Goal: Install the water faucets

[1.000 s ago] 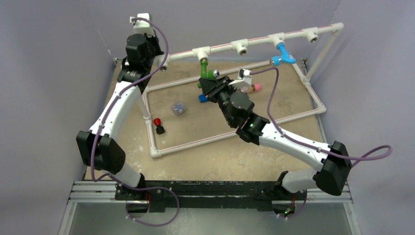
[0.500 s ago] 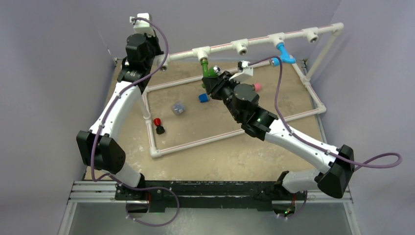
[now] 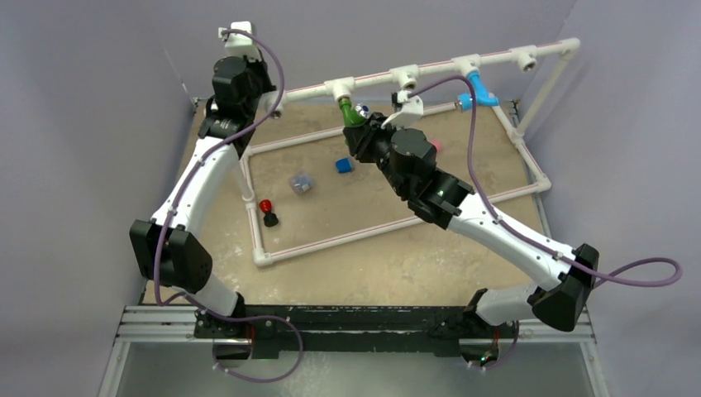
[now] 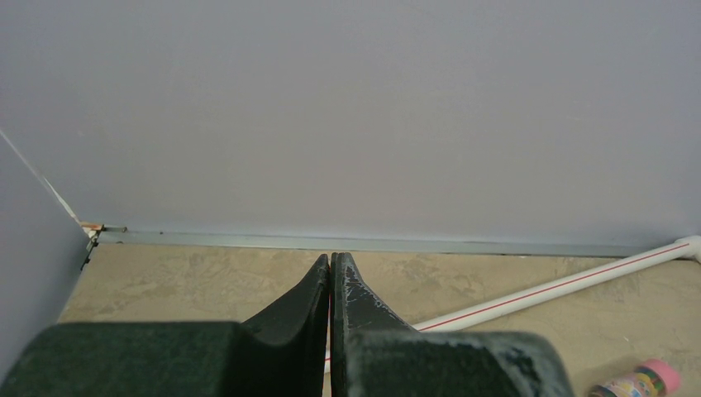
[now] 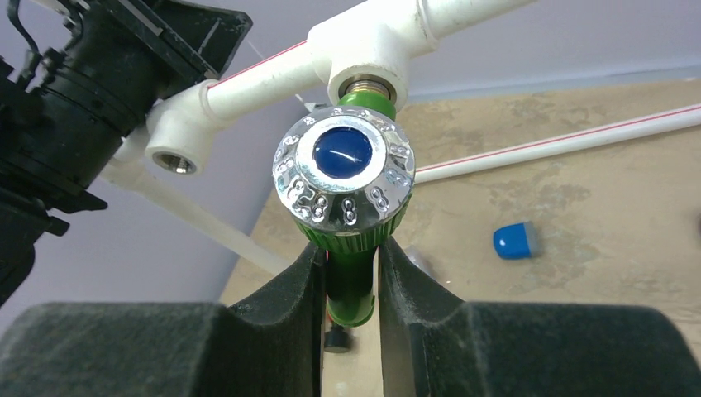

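RIGHT ARM AT THE PIPE: The right claw (image 5: pixel 349 266) pinches the green faucet (image 5: pixel 347 186) by its stem. The faucet's neck meets the mouth of a white T-fitting (image 5: pixel 369 43) on the raised pipe (image 3: pixel 438 66) at the back of the table (image 3: pixel 397 256). The light blue faucet (image 3: pixel 481 91) hangs from another fitting farther right, apparently already installed. The left claw (image 4: pixel 331 277) is pressed together on nothing, near the pipe's left end. The step in hand looks like threading the green faucet in. Doing it well probably means holding the stem square to the opening, pressing gently into the fitting while the wrist turns, and regripping rather than forcing it — a tilted start could cross the threads or flex the pipe.
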